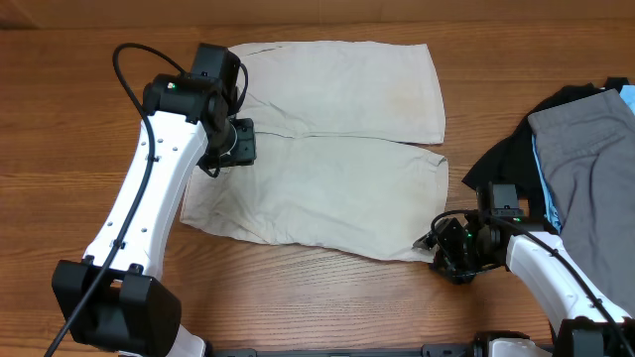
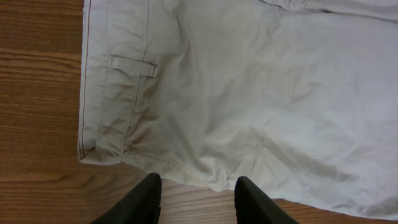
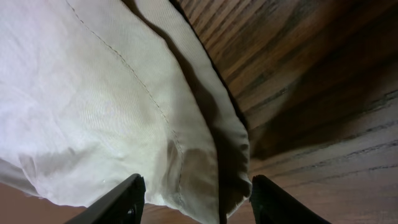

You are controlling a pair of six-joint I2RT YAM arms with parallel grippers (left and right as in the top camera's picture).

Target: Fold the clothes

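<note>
One pair of beige cotton shorts point(image 1: 337, 149) lies spread flat on the wood-grain table point(image 1: 60, 99), with the waistband point(image 2: 102, 93) at the left and two wide legs running right. The far leg is smooth. The near leg has soft creases and an uneven hem. The weave is fine and matte, with a stitched seam line and a flat belt loop point(image 2: 132, 65) sewn across the band.

Left gripper point(image 2: 198, 182) hovers over the middle of the waistband end. Its black fingers are moderately apart with nothing clamped. The cloth lies well below the tips.

Right gripper point(image 3: 198, 183) is at the near-right corner of the near leg. Its fingers are spread wide and straddle the hem corner. The hem there is doubled over and throws a dark shadow on the wood. The cloth sits between the tips but not pinched.

At the far right, well apart from the shorts, a grey garment point(image 1: 585, 149) lies over a black garment point(image 1: 501, 164).
</note>
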